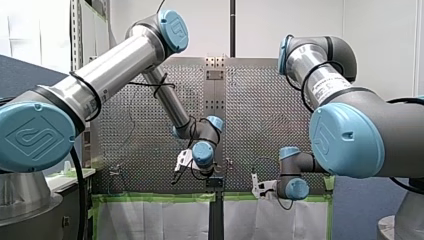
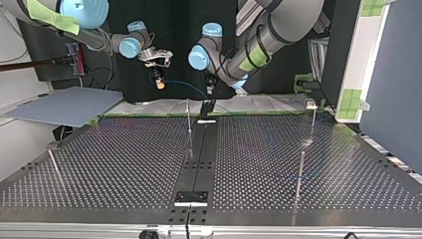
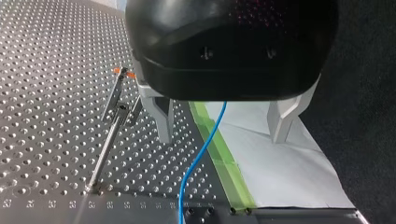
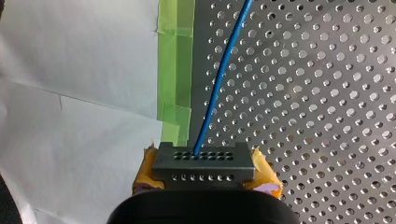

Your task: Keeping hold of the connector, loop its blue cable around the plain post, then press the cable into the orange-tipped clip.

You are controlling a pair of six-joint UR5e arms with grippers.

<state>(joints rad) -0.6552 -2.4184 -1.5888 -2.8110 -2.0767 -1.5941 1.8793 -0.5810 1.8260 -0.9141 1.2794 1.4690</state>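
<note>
My right gripper [image 4: 203, 156] is clamping the grey connector [image 4: 205, 165] between its yellow pads [image 4: 266, 179], one pad pressing on each end of the block. The blue cable [image 4: 219, 79] is leaving the connector's holed face and running away toward one o'clock from the gripper, over the perforated table [image 4: 317, 102]. A strip of green tape [image 4: 175, 56] is edging the table at eleven o'clock, with white paper [image 4: 70, 102] lying beyond it toward nine.

My left gripper [image 3: 222, 139] is standing open, its two pale fingers [image 3: 163, 119] set wide apart. The cable is passing down between them and touching neither. At ten o'clock from this gripper the orange-tipped clip [image 3: 123, 72] is standing on the table. Just beside it, toward eight o'clock, a plain post [image 3: 108, 147] is rising slantwise in this view. The cable is lying apart from both.

In the top view both grippers are hanging past the table's far edge, my right one at about eleven o'clock and my left at twelve, with the cable sagging in a shallow curve between them.
</note>
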